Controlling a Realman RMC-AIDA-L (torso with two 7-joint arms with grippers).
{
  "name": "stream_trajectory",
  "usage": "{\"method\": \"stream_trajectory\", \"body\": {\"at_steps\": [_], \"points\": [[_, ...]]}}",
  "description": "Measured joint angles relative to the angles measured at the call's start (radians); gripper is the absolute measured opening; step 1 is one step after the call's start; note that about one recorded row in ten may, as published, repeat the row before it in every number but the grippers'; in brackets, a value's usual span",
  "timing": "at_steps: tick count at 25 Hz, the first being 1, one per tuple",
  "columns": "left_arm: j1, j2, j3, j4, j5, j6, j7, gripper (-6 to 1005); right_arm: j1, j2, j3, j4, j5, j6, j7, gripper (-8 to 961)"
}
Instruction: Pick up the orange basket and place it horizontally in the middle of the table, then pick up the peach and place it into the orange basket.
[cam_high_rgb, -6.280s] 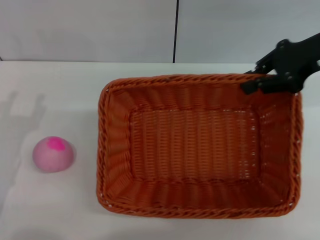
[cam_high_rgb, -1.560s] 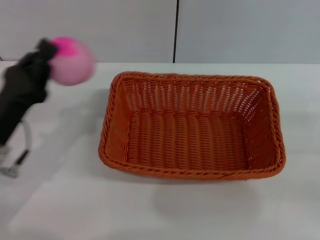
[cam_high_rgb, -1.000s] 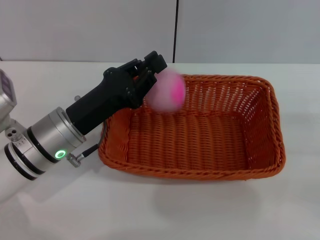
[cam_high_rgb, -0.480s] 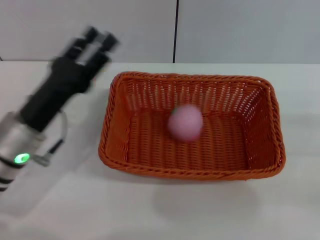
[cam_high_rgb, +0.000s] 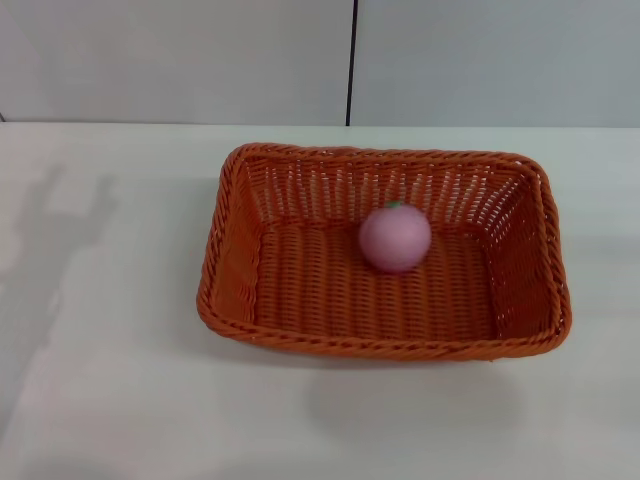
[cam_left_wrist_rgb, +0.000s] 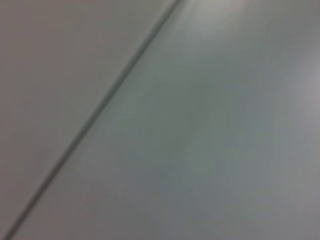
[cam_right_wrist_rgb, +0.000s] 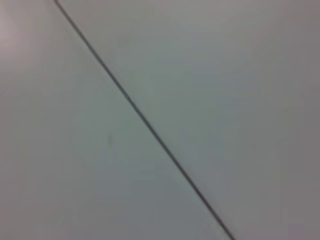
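The orange basket (cam_high_rgb: 250, 260) lies lengthwise across the middle of the white table (cam_high_rgb: 100, 400), open side up. Inside it, on the woven floor near the middle of the far side, rests the pale pink peach (cam_high_rgb: 395, 238) with a small green tip showing on top. Nothing touches the peach. Neither gripper appears in the head view; only a faint arm shadow falls on the table at the left. Both wrist views show just a grey wall panel with a dark seam.
A grey wall (cam_high_rgb: 180, 60) with a vertical dark seam (cam_high_rgb: 351, 60) stands behind the table's far edge. White tabletop surrounds the basket on all sides.
The left gripper carried the peach over the basket, let it go and drew back out of view to the left. The peach rolled a little right and came to rest inside.
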Motion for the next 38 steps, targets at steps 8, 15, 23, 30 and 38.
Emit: {"method": "stream_trajectory", "body": {"at_steps": [8,15,23,30,38], "points": [[0.017,0.000,-0.077,0.008,-0.002,-0.029,0.000,860,0.001,-0.001,0.065,0.018,0.000,0.004,0.000,452],[0.018,0.000,-0.088,0.003,-0.003,-0.029,0.000,859,0.004,-0.001,0.110,0.024,0.000,0.006,0.000,451],[0.018,0.000,-0.093,-0.001,-0.009,-0.030,-0.002,860,0.003,-0.001,0.145,0.028,-0.001,0.005,0.002,452],[0.006,0.000,-0.109,-0.001,-0.014,-0.030,-0.004,859,0.000,-0.001,0.169,0.030,0.000,0.004,0.007,452],[-0.002,0.000,-0.118,-0.001,-0.014,-0.031,-0.009,860,0.008,-0.001,0.191,0.050,0.001,0.007,0.006,451]]}}
